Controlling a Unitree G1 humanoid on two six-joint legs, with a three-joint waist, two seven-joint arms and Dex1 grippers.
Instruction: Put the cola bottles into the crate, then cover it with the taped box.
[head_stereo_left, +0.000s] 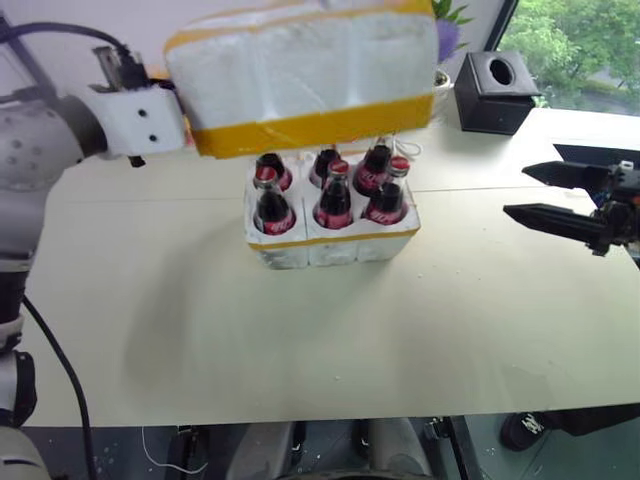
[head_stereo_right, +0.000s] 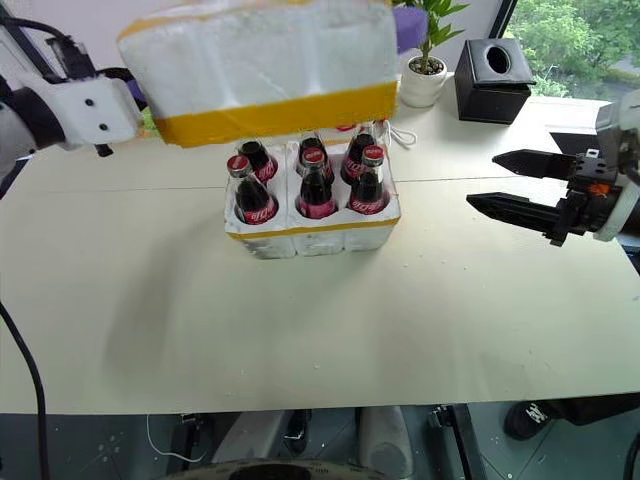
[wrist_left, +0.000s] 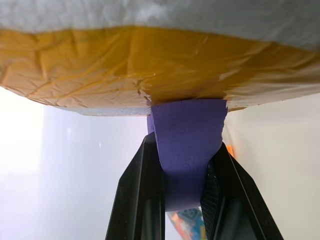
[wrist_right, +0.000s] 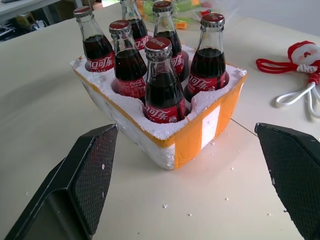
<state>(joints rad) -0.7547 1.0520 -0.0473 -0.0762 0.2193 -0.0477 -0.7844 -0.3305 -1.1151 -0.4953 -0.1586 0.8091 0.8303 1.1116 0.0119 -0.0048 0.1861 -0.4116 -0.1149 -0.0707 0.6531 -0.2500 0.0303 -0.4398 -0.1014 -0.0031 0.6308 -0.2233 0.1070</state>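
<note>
Standing on a pale cream bench (head_stereo_left: 450, 330), the crate (head_stereo_left: 330, 238) is seen from the left eye with all six cola bottles (head_stereo_left: 333, 196) seated in its wells. The taped box (head_stereo_left: 300, 75) is held in the air just above and slightly behind the bottles, carried from the left. A black tissue box (head_stereo_left: 496, 93) is set at the far edge of the bench, and green trees are seen through a window (head_stereo_left: 575, 45) behind it.

From the right eye, a potted plant (head_stereo_right: 425, 70) is shown beside the tissue box, and the right pincer (head_stereo_right: 520, 188) is held spread, well apart from the crate.

In the left wrist view, the left pincer (wrist_left: 182, 187) is pressed together on a purple tab (wrist_left: 187, 145) fixed under the taped box's yellow band.

In the right wrist view, the crate is framed between the spread fingers (wrist_right: 87, 175), and a red-and-white Santa toy (wrist_right: 302, 52) with cords is seen lying on the bench beyond.
</note>
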